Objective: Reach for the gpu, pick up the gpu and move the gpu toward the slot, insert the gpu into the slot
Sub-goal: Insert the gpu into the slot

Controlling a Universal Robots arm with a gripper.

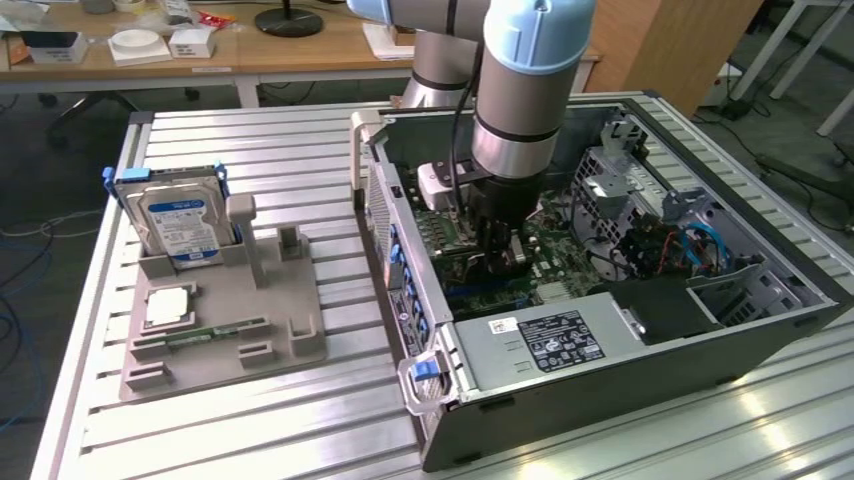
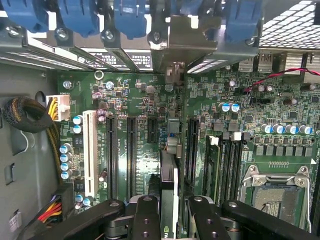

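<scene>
My gripper (image 1: 489,243) is down inside the open computer case (image 1: 627,375), just above the green motherboard (image 1: 567,272). It is shut on the gpu (image 2: 169,175), which stands on edge between the two black fingers (image 2: 147,216). The card runs from the fingers toward the case's rear wall, and its pale bracket end (image 2: 175,70) lies close to the rear openings. It sits among the long black expansion slots (image 2: 192,150); whether its edge is seated in one is hidden under the card. In the exterior view the gpu (image 1: 477,262) is a dark shape under the gripper.
Blue latches (image 2: 130,20) line the case's rear wall. The CPU socket (image 2: 277,195) and memory slots (image 2: 226,160) flank the card on one side, a cable bundle (image 2: 25,115) on the other. On the table, a grey fixture (image 1: 220,320) holds a hard drive (image 1: 180,220) and a memory stick (image 1: 203,334).
</scene>
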